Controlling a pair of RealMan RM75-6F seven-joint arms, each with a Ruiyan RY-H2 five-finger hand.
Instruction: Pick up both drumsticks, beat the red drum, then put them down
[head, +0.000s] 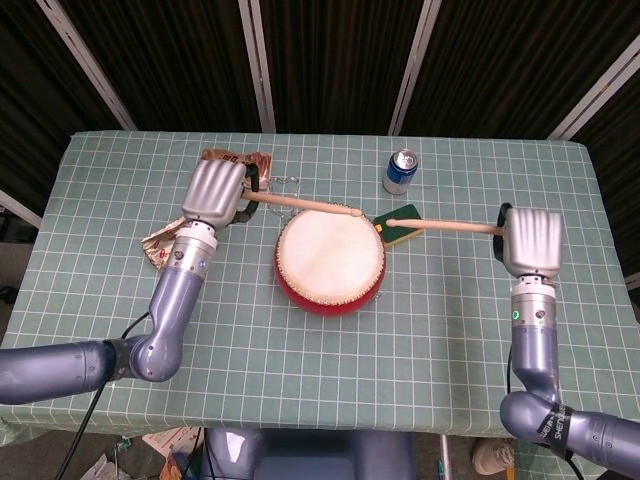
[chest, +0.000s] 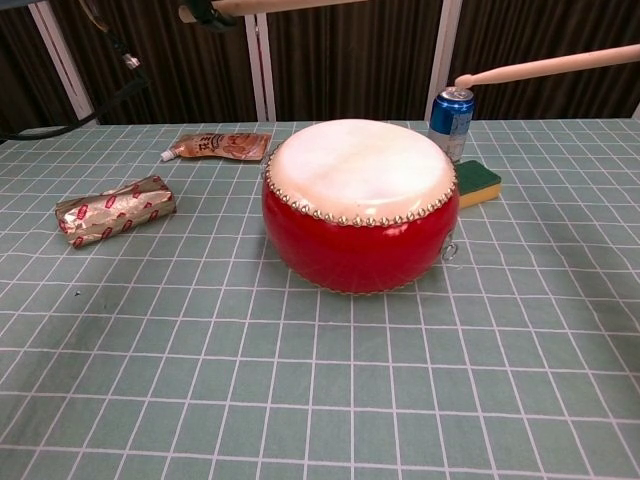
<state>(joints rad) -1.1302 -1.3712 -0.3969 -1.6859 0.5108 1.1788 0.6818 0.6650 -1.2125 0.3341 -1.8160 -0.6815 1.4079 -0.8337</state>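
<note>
Head view: both hands, left and right, grip drumsticks above the red drum; green checked tablecloth, dark slatted wall behind.

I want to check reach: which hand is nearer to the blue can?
Right. The right hand is right of the blue can; the left hand is farther, beyond the red drum.

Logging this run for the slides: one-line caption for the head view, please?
Both hands, left and right, hold drumsticks raised around the red drum.
</note>
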